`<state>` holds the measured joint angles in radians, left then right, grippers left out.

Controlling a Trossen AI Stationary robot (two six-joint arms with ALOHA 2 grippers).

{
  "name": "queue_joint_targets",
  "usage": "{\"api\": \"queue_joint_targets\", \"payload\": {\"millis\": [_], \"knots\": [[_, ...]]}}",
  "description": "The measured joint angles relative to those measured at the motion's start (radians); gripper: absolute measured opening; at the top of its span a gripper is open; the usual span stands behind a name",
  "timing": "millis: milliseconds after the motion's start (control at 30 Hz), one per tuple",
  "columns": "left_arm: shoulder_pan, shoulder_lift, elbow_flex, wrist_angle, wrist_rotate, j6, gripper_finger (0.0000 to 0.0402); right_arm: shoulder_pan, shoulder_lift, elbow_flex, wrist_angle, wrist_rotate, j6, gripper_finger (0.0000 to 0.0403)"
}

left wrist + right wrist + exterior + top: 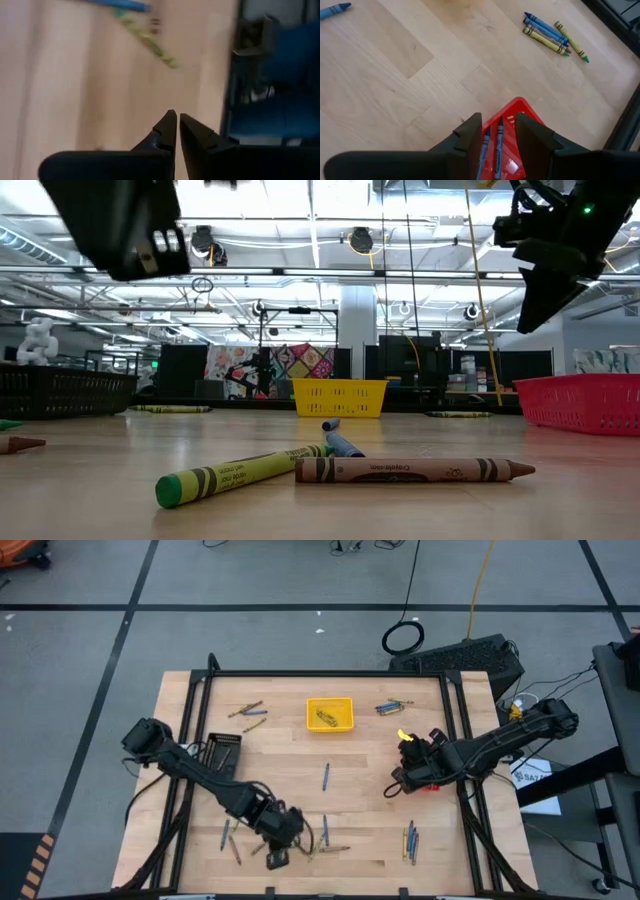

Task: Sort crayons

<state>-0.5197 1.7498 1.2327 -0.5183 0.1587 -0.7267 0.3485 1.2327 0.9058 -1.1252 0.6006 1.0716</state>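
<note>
Two blue crayons (491,145) lie in the red tray (520,107) directly beneath the right tool (498,131), its fingers parted, holding nothing. Five crayons (551,35) lie ahead on the worktop (395,90). Left tool (177,131): nearly closed, empty, above bare wood.

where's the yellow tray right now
In the high view the yellow tray sits at the far middle of the table, with crayons inside, between one loose crayon group and another.
</note>
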Motion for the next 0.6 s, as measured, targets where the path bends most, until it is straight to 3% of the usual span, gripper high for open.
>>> {"api": "queue_joint_targets", "payload": {"millis": [100,333,600], "knots": [[-0.02,0.001,0.0,0.013,0.004,0.085,0.0025,0.0,0.0,0.0,0.0,0.001,-0.014,0.0105],[-0.011,0.001,-0.001,0.02,0.01,0.027,0.003,0.0,0.0,0.0,0.015,0.006,-0.037,0.0105],[0.011,0.001,-0.001,0.012,-0.051,0.029,0.0092,0.0,0.0,0.0,0.024,0.0,-0.037,0.0105]]}}
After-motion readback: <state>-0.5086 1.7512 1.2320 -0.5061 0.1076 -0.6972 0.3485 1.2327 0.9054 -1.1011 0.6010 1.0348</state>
